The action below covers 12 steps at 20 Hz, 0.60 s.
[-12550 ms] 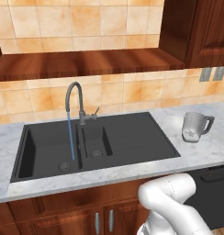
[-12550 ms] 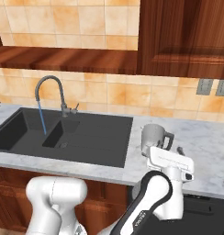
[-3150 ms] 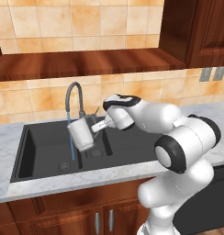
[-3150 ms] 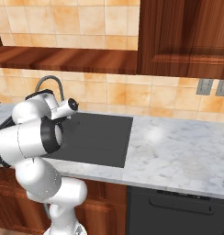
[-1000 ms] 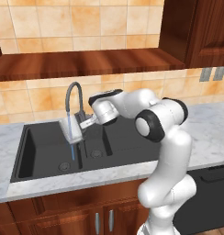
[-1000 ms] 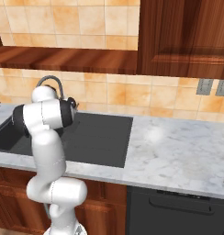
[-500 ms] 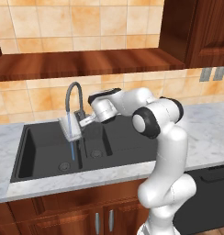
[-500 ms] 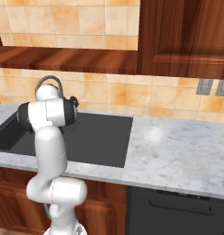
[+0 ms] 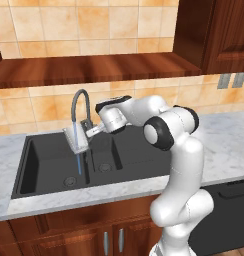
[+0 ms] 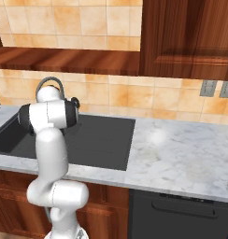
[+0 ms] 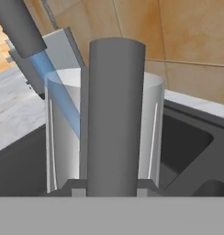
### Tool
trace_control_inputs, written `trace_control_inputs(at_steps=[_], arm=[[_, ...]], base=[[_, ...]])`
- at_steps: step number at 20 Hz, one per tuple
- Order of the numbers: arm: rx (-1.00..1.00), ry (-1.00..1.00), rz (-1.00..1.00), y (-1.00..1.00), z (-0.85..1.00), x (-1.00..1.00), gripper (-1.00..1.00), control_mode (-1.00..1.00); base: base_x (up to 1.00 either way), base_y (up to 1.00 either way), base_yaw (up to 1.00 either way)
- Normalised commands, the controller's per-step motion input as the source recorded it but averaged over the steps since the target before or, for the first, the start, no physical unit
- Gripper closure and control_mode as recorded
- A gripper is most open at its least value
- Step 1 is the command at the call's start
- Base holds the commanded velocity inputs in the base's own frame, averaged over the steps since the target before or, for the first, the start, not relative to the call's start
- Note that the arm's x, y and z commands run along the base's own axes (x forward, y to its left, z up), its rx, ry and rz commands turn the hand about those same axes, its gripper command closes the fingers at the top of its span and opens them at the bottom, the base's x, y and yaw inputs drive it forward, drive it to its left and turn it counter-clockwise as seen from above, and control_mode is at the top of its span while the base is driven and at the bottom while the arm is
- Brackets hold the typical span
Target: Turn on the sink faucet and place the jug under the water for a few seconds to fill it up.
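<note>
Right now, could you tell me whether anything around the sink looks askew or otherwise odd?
Yes: the jug, held under the sink faucet, is tilted, and the water still shows as a blue stream below it, running down into the sink.

Arm pose as I see it from the operator station. In the left base view, the white arm (image 9: 179, 165) rises from the lower right, bends at a dark elbow joint, and reaches left, roughly level. My gripper (image 9: 90, 133) points left, its fingers clamped on the jug (image 9: 76, 139). In the right base view, the arm stands at left, folded away from the camera.
</note>
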Motion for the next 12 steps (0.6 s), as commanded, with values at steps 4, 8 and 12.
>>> trace_control_inputs(at_steps=[4,8,12], arm=[[0.0,0.0,0.0,0.01,-0.03,0.0,1.0,-1.0],[0.0,0.0,0.0,0.03,-0.02,0.01,1.0,-1.0],[0.0,0.0,0.0,0.03,-0.03,0.02,1.0,-1.0]], base=[[0.0,0.0,0.0],[0.0,0.0,0.0],[0.0,0.0,0.0]])
